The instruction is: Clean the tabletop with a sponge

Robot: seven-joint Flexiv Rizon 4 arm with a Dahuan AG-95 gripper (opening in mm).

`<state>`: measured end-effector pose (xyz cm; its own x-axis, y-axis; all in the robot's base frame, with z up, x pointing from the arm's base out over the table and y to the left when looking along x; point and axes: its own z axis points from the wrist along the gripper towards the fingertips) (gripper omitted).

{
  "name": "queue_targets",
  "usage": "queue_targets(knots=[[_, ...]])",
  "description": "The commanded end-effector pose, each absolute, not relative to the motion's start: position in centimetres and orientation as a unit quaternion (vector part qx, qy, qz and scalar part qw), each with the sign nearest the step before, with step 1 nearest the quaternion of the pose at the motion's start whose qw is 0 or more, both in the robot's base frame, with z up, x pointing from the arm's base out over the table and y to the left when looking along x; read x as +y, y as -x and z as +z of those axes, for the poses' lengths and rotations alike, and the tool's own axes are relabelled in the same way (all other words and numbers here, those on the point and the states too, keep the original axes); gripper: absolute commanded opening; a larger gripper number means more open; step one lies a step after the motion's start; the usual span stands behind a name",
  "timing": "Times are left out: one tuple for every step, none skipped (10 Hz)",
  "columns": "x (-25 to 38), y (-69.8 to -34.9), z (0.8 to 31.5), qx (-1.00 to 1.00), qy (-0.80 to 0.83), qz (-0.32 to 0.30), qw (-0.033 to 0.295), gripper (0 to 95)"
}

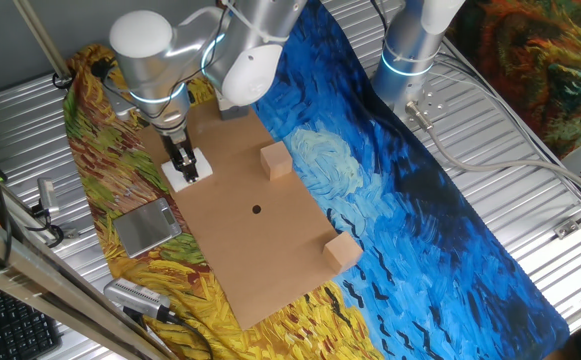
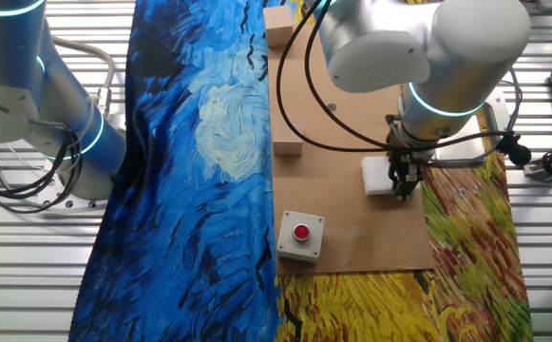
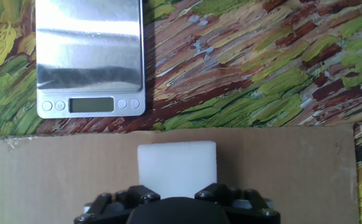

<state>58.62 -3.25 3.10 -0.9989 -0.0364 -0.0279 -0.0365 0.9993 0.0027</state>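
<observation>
At the tabletop's (image 1: 260,250) edge nearest the small scale (image 3: 90,56), the gripper (image 1: 183,165) hovers over the white sponge (image 3: 177,168); its fingers stand apart. It looks light, soft and squashy, so a gentle pinch across two opposite sides should do.

We see a matt cardboard-like tabletop (image 3: 56,174), a soft white foam sponge (image 3: 177,166), a brushed-metal scale (image 3: 88,57) and painted-pattern cloth (image 3: 255,68).
</observation>
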Motion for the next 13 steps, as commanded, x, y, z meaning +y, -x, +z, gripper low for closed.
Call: queue_targets(knots=[[-3.3, -58.6, 3.2, 1.0, 0.019, 0.002, 0.015, 76.0], [-3.3, -58.6, 3.2, 1.0, 0.019, 0.002, 0.015, 76.0], [-3.3, -58.6, 3.2, 1.0, 0.02, 0.003, 0.015, 76.0], [-3.3, -58.6, 3.2, 1.0, 0.02, 0.003, 0.016, 76.0], [-3.3, -58.6, 3.5, 1.0, 0.019, 0.005, 0.016, 76.0], [-3.3, -58.6, 4.3, 1.0, 0.019, 0.005, 0.013, 76.0], [-3.4, -58.6, 5.3, 1.0, 0.018, 0.006, 0.009, 76.0], [-3.4, -58.5, 6.8, 1.0, 0.018, 0.007, 0.01, 76.0], [-3.5, -58.2, 8.6, 1.0, 0.018, 0.006, 0.01, 76.0], [-3.6, -58.0, 9.9, 1.0, 0.016, 0.003, 0.012, 76.0], [-3.9, -57.9, 10.3, 1.0, 0.016, 0.005, 0.014, 76.0], [-4.1, -57.9, 10.4, 1.0, 0.016, 0.006, 0.014, 76.0], [-4.1, -57.9, 10.4, 1.0, 0.013, 0.005, 0.014, 76.0]])
